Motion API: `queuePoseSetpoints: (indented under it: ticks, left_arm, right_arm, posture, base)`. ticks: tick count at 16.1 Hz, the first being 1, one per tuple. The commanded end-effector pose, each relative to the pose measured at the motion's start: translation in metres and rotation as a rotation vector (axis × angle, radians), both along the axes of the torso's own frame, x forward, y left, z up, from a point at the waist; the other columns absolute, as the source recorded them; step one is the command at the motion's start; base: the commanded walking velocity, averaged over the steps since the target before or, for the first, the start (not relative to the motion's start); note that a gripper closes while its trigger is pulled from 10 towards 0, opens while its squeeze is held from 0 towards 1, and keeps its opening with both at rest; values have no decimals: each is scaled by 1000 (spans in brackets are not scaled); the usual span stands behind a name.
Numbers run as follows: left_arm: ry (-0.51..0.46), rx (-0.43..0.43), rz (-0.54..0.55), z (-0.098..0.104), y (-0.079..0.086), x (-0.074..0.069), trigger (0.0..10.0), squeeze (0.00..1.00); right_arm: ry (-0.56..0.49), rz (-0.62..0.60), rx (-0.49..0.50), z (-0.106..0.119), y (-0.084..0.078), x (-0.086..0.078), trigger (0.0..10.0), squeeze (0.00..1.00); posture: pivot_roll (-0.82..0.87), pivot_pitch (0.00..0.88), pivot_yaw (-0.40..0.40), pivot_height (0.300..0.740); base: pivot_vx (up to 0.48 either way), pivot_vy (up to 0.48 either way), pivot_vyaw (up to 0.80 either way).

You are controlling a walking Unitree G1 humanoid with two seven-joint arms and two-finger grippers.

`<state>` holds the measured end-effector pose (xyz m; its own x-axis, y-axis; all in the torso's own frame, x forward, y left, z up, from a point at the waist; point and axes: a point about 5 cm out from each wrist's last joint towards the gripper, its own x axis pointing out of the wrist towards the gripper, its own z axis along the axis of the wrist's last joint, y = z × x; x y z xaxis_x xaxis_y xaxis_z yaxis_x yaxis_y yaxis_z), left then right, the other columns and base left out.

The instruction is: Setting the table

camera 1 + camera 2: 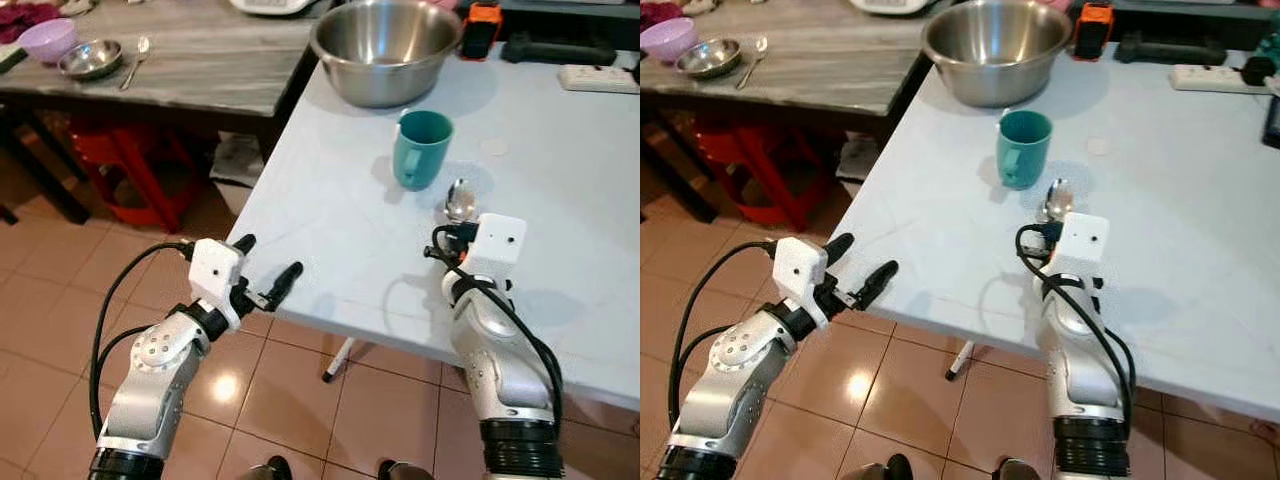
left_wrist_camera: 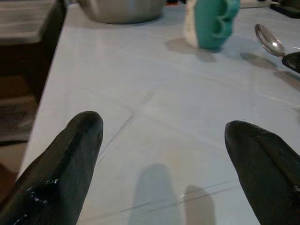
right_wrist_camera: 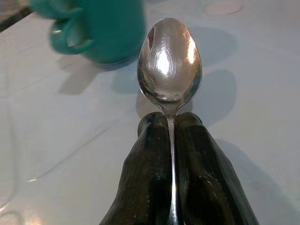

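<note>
The left gripper (image 1: 265, 270) hangs at the near left edge of the white table (image 1: 330, 230), its two black fingers (image 2: 70, 159) spread wide apart with nothing between them, pointing out over bare tabletop. From it, the teal mug (image 1: 420, 148) lies ahead and off to its right, well apart, and the big steel bowl (image 1: 385, 50) stands farther on beyond the mug. The spoon (image 3: 169, 61) is farther to the right again, so the left arm is the more distant of the two from it and looks idle for this step. The right gripper (image 3: 171, 124) has its fingers pressed together on the spoon's thin handle, which runs straight along the line of the fingers, so the spoon's long axis carries on from the gripper itself, bowl end forward and facing up. The mug sits just ahead of the spoon's tip and a little to the gripper's left, near but not touching; its handle faces back toward the robot. The spoon appears to be held slightly above the table, casting a shadow below. Judging from this, laying the spoon down beside the mug turns on keeping its tip to the right of the mug.
</note>
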<state>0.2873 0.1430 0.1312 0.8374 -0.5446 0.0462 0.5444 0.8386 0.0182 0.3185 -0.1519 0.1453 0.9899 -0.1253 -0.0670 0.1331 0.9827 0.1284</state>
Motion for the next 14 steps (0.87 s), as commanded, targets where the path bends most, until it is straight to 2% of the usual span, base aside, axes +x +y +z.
queuePoseSetpoints:
  ticks: [1,7,14]
  left_arm:
    - [26,-32,42,-3,5,2,10000,0]
    - [21,-45,47,-1,-1,6,10000,0]
    - [21,-56,45,-2,-5,6,10000,0]
  right_arm:
    - [-16,9,17,2,6,-4,10000,0]
    - [-39,15,4,4,11,-5,10000,0]
    - [-32,15,8,0,14,-8,10000,0]
  posture:
    - [-158,130,90,740]
    - [-160,124,88,740]
    - [-157,131,95,740]
  base:
    - [0,289,-550]
    - [0,326,-628]
    - [0,418,-598]
